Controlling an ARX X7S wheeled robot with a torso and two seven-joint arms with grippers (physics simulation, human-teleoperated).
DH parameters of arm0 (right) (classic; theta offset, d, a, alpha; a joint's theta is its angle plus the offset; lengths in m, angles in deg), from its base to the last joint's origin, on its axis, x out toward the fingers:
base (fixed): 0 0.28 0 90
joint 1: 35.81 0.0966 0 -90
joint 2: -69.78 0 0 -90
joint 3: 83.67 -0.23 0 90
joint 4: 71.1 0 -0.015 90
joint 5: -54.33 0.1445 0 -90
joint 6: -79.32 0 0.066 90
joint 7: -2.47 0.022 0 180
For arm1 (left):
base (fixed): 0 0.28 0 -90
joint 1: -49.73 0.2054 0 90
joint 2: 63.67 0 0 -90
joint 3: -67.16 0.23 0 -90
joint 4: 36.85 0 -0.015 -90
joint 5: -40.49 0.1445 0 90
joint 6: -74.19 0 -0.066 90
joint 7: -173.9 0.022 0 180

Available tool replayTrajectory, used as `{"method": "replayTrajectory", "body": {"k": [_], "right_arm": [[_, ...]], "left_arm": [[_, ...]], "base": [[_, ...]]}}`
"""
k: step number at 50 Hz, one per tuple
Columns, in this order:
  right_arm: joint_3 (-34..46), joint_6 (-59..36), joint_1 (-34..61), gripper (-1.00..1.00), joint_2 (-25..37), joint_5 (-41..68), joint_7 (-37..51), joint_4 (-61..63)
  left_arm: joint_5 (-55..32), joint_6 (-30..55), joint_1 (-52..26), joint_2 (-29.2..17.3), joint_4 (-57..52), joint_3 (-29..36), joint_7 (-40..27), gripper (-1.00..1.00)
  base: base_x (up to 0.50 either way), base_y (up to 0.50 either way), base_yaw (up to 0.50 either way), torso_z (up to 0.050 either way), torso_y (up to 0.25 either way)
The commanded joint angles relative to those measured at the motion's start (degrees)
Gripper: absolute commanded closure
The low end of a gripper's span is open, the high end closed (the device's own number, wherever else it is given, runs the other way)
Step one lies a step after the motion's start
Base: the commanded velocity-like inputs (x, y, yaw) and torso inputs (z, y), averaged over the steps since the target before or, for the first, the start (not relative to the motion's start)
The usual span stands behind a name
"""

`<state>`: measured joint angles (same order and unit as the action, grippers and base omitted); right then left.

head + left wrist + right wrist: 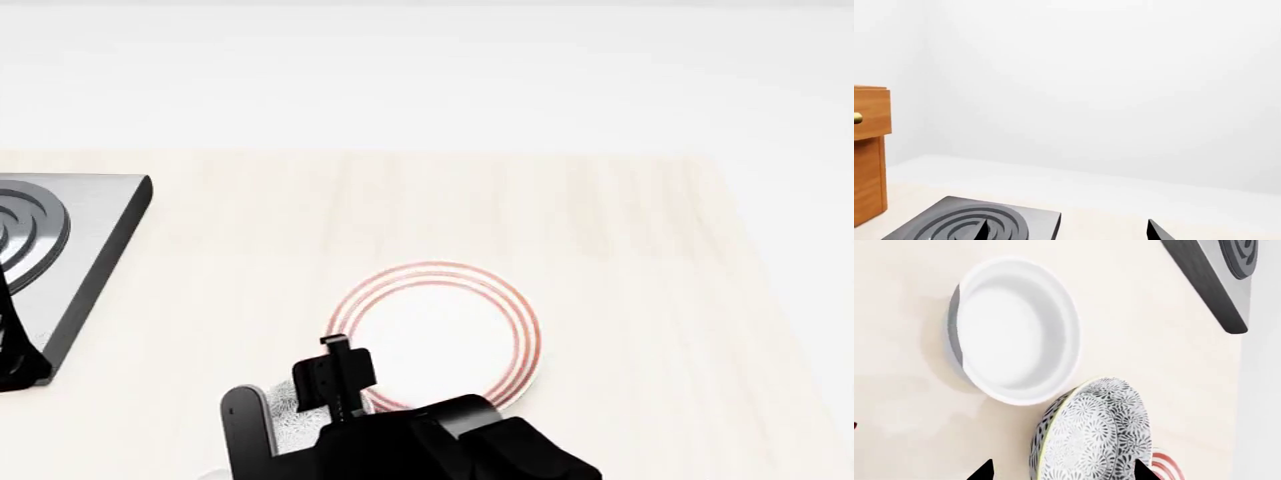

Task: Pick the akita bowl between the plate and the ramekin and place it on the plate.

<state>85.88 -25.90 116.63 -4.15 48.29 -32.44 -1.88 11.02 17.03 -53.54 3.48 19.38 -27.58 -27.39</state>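
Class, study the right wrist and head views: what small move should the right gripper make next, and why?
Probably ease down and close. The right gripper has a fingertip showing on each side of the akita bowl, jaws apart, nothing gripped yet. The bowl sits beside the ramekin, with the plate bare.

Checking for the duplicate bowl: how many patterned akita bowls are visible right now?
1. The akita bowl sits between the right gripper's fingertips, beside the ramekin and close to the plate. The right arm covers the table's near edge in the head view, so another may be hidden.
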Motion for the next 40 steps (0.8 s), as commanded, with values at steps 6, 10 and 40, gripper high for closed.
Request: {"method": "replayTrajectory", "body": {"k": [6,10,40], "right_arm": [[1.7,0.5,-1.3,-1.0,-1.2,0.1,-0.7,-2.3],[2.1,1.5,-1.5,-1.0,-1.4,-0.4,-0.2,-3.8],[2.8,2.1,-0.5,1.0,-1.0,-2.2,1.1,-3.6]], "left_arm": [[-0.3,-0.3,0.3,-0.2,0.1,-0.2,-0.1,-1.0],[-0.4,-0.3,0.3,-0.3,0.0,-0.3,-0.2,-1.0],[-0.9,-0.5,0.1,-0.7,0.3,-0.2,-0.5,-1.0]], "base": [[0.0,0.0,0.0,0.0,0.0],[0.0,0.0,0.0,0.0,0.0],[0.0,0.0,0.0,0.0,0.0]]}}
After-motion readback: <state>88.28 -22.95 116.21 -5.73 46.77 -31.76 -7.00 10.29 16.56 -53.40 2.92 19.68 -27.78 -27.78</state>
